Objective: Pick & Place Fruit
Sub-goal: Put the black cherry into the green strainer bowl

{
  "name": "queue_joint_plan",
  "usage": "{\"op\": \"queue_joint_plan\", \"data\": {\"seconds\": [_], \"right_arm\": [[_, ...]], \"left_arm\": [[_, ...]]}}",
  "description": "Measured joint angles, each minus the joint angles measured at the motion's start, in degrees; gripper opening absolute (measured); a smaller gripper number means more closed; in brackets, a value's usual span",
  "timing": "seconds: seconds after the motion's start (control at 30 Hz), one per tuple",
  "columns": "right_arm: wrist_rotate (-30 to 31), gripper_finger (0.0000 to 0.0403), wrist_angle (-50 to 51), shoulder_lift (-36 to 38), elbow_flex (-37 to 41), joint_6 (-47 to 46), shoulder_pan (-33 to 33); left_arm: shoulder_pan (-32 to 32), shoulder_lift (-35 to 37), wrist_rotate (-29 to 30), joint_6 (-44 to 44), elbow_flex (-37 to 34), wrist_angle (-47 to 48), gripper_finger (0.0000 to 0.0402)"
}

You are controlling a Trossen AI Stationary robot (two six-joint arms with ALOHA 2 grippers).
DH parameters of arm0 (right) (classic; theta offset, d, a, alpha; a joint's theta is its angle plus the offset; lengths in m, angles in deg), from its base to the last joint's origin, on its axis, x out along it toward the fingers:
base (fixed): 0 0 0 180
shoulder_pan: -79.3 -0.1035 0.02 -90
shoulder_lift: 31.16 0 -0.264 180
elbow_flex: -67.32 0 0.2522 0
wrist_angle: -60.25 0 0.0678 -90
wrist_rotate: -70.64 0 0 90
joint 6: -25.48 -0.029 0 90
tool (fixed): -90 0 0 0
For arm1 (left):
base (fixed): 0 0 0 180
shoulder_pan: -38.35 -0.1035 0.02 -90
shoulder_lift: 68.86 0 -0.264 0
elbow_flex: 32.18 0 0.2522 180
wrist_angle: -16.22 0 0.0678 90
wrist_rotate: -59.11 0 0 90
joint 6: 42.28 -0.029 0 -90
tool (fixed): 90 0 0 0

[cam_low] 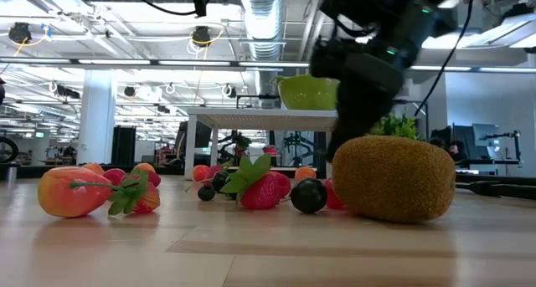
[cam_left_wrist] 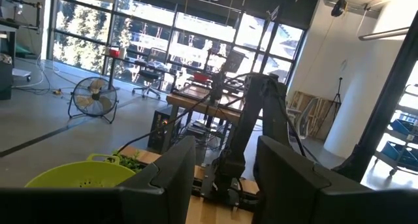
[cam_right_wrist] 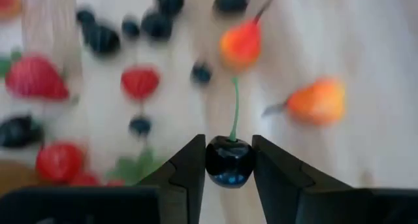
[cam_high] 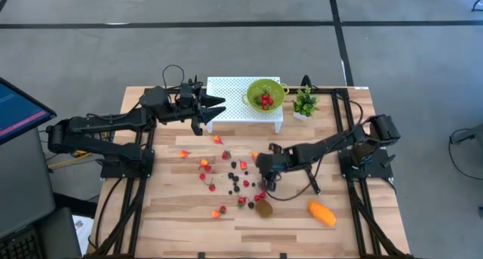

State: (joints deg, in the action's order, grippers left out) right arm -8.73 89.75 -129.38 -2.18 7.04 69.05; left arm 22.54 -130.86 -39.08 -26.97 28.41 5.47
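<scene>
- Right wrist view only: a dark cherry (cam_right_wrist: 229,161) is pinched by the right gripper (cam_right_wrist: 228,164).
- High view: the left gripper (cam_high: 213,108), slightly spread, is seen above the white rack (cam_high: 234,93).

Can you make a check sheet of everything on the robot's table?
Surface: wooden table, white perforated stand at the back.
Job's things: small fruit pieces scattered mid-table; kiwi; mango; green colander on the stand with red fruit inside.
Clutter: small potted plant.
Grippers: left gripper open, raised beside the stand; right gripper low, shut on a dark cherry.
Cables: black cables on both arms.
Surroundings: grey floor, monitor at the left edge.
</scene>
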Motion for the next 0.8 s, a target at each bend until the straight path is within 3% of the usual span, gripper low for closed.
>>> {"op": "queue_joint_plan", "data": {"seconds": [0.3, 0.53, 0.8], "right_arm": [[0.1, 0.0102, 1.9, 0.0, -14.3, 18.0, 8.1], [0.2, 0.0106, 16.5, 0.0, -31.4, 29.3, 14.7], [0.2, 0.0104, 33.5, 0.0, -44.7, 32.4, 23.2]], "left_arm": [[0.0, 0.0, 0.0, 0.0, 0.0, 0.0, 0.0159], [0.0, 0.0, 0.0, 0.0, 0.0, 0.0, 0.0159], [0.0, 0.0, 0.0, 0.0, 0.0, 0.0, 0.0159]]}}
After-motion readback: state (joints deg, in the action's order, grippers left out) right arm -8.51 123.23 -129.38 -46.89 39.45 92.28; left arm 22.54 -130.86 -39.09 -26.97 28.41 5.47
